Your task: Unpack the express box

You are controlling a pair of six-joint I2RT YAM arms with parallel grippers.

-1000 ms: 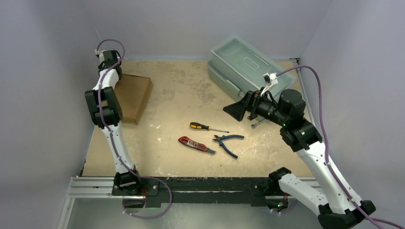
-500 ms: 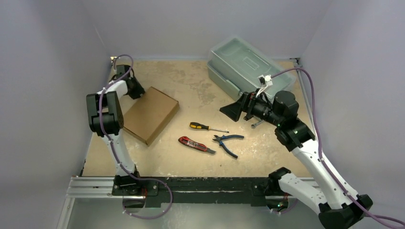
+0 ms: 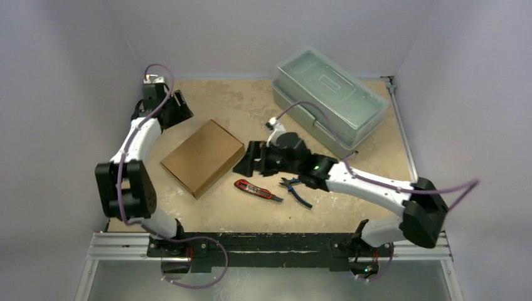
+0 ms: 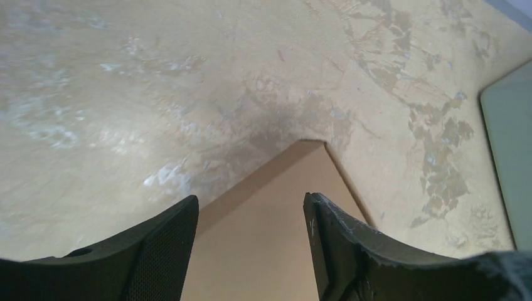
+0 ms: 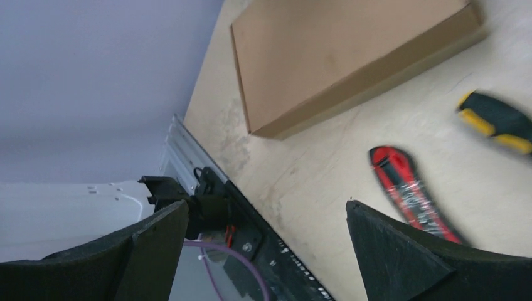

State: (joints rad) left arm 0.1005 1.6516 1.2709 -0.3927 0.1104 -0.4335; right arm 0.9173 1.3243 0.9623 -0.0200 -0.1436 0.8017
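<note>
Bench [image 3: 251, 106] bears the shut box [image 3: 202, 157]; left pincer [image 4: 251, 200] and right pincer [image 5: 266, 210] gape empty; probably best to grip the knife [image 3: 258, 190] squarely

No writing, label, brand, number or sign can be read in any view. The express box [image 3: 202, 158] shows only plain brown cardboard on its top and sides. The red utility knife [image 5: 409, 193] has pale markings along its body, too blurred to make out. The toolbox [image 3: 329, 94] lid bears a moulded shape, too small to read.
</note>
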